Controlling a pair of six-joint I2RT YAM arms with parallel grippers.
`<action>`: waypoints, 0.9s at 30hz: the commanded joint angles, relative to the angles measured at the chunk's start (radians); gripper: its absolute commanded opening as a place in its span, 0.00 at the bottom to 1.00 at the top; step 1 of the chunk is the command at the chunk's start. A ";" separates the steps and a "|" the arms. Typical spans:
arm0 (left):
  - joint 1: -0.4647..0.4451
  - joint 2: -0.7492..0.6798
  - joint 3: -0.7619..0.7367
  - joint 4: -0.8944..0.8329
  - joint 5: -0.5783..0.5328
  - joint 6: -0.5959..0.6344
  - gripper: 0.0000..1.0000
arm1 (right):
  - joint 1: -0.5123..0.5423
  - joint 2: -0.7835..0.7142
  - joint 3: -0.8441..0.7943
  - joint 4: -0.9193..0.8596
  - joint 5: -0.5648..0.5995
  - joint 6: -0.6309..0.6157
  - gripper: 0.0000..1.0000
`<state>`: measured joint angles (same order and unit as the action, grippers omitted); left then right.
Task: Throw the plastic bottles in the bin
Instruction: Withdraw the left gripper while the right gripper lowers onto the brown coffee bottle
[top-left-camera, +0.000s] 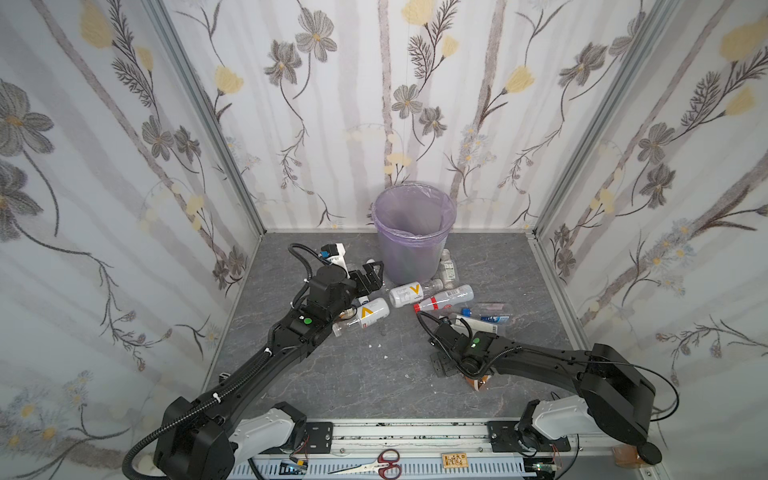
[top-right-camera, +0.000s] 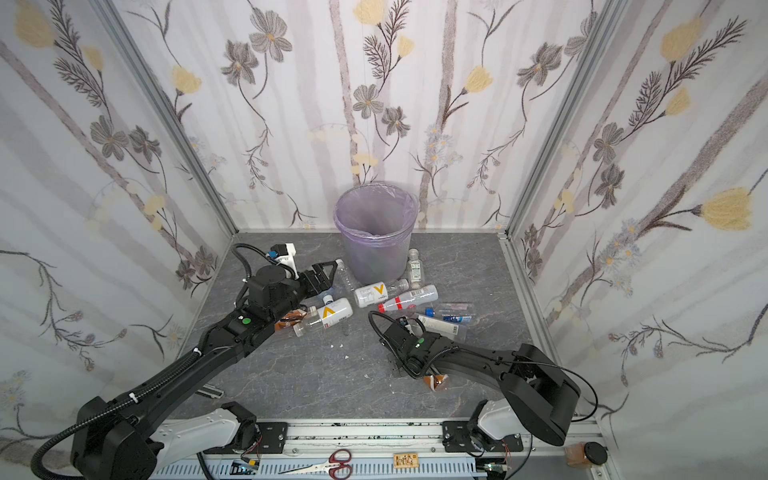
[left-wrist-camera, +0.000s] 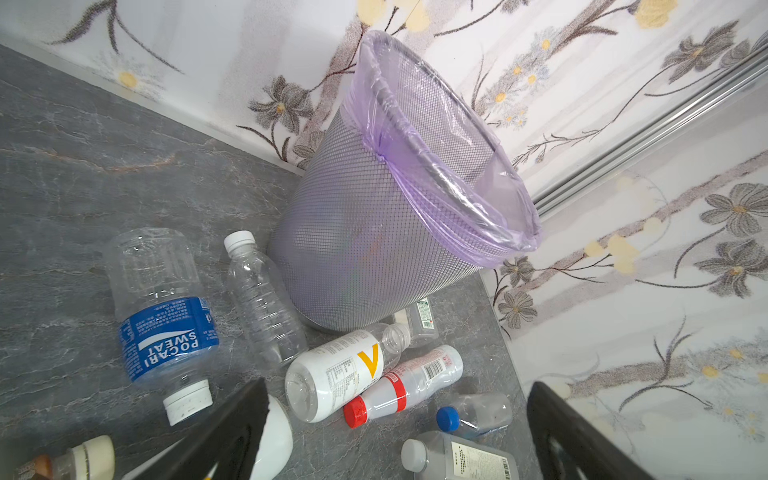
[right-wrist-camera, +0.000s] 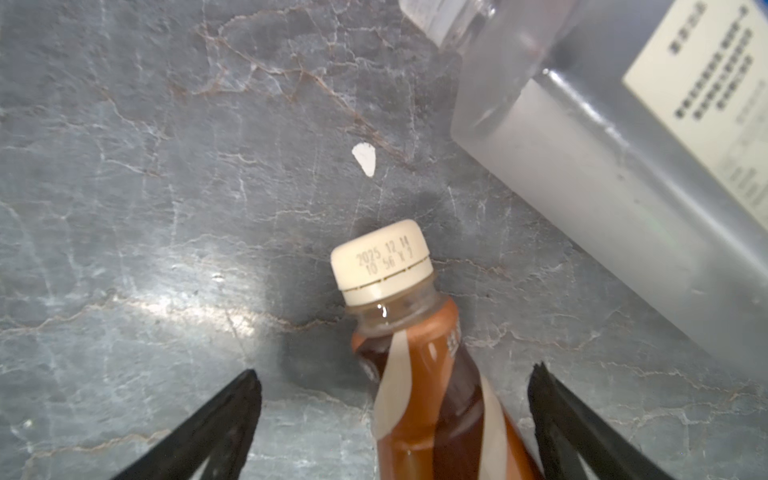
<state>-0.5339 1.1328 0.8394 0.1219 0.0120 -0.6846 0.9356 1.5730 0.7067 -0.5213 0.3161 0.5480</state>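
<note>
Between the wide-open jaws of the right pincer (right-wrist-camera: 395, 370), brown-wrapped bottle (right-wrist-camera: 428, 407) lying ungrasped, left pincer (left-wrist-camera: 397, 384) released

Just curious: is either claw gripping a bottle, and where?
Neither. The left gripper is open, empty; the right gripper, open astride the brown bottle, grips nothing.

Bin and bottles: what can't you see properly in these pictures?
- Bin: what lies inside, in both top views; its own front wall hides the bottom.
- Brown bottle: lower half, right wrist view; cut off by the picture edge.
- Frosted bottle: label words, right wrist view; blurred.
- Small bottle beside the bin: label, in a top view; too small to read.
</note>
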 joint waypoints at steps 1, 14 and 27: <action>0.004 -0.001 0.000 0.047 0.012 -0.014 1.00 | 0.002 0.016 0.008 0.049 0.039 -0.005 0.97; 0.006 -0.002 -0.009 0.051 0.014 -0.021 1.00 | 0.004 0.106 0.023 0.079 0.057 -0.028 0.72; 0.006 -0.015 -0.017 0.051 0.013 -0.030 1.00 | 0.004 0.101 0.039 0.087 0.071 -0.046 0.35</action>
<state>-0.5285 1.1229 0.8227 0.1383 0.0292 -0.7048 0.9405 1.6699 0.7341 -0.4446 0.3618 0.5102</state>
